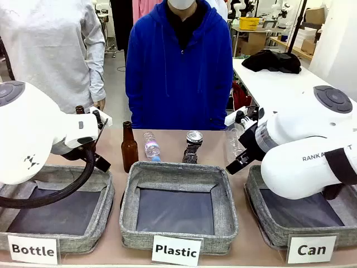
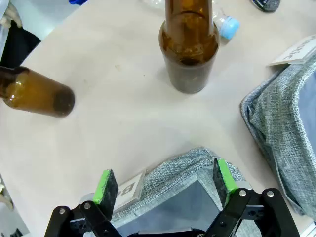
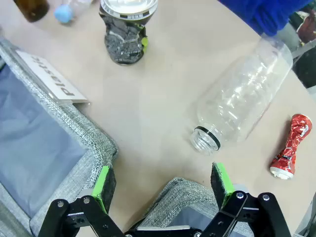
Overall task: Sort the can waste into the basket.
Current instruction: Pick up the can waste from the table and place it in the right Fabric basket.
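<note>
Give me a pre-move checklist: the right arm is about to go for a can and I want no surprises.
1. Right gripper open, nothing between its pads: ok.
2. Black can standing upright, nothing on top of it: ok.
3. Red can lying on the table, apart from the clear bottle: ok.
4. Can basket shows bare bottom for a drop: ok.
5. Left gripper open, away from both cans: ok.
6. Person's hands clear of the cans: cannot tell.

A brown glass bottle (image 1: 129,148) stands upright on the counter (image 1: 167,139), a small clear bottle (image 1: 151,146) just beside it, both behind the "Plastic" basket (image 1: 226,206). A big uncapped clear bottle (image 3: 242,98) lies sideways.
</note>
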Controlling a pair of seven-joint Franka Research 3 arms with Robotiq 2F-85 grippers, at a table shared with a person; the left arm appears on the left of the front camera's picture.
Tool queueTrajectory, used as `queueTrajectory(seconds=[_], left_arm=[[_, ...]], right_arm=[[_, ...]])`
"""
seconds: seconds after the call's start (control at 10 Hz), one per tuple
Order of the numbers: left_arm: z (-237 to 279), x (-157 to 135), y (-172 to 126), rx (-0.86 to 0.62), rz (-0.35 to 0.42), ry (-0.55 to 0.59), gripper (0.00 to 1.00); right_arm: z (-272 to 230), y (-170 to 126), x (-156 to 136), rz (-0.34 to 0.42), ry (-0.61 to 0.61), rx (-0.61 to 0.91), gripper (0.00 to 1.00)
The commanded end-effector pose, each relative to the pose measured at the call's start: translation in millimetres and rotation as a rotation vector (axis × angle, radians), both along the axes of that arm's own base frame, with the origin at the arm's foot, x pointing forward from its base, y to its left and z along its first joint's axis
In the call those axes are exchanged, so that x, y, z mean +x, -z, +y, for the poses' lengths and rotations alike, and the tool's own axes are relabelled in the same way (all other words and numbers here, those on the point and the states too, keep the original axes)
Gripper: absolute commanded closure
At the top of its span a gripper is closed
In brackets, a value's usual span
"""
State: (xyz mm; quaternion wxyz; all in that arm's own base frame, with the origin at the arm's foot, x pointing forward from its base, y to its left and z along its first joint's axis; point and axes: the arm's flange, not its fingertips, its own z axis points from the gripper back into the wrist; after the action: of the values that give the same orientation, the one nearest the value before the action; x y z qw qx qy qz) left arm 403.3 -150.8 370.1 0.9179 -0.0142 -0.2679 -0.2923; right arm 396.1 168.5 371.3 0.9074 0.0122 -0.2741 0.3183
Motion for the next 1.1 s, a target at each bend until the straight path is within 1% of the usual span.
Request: queueTrajectory(seconds=[0.0, 1.0], left_arm=[[0.0, 0.0, -0.2, 0.0, 0.0, 0.0, 0.0], [0.0, 0.0, -0.2, 0.0, 0.0, 0.0, 0.0]], right_arm=[[0.0, 0.0, 0.0, 0.0, 0.0, 0.0, 0.0], [0.0, 0.0, 0.0, 0.0, 0.0, 0.0, 0.0]])
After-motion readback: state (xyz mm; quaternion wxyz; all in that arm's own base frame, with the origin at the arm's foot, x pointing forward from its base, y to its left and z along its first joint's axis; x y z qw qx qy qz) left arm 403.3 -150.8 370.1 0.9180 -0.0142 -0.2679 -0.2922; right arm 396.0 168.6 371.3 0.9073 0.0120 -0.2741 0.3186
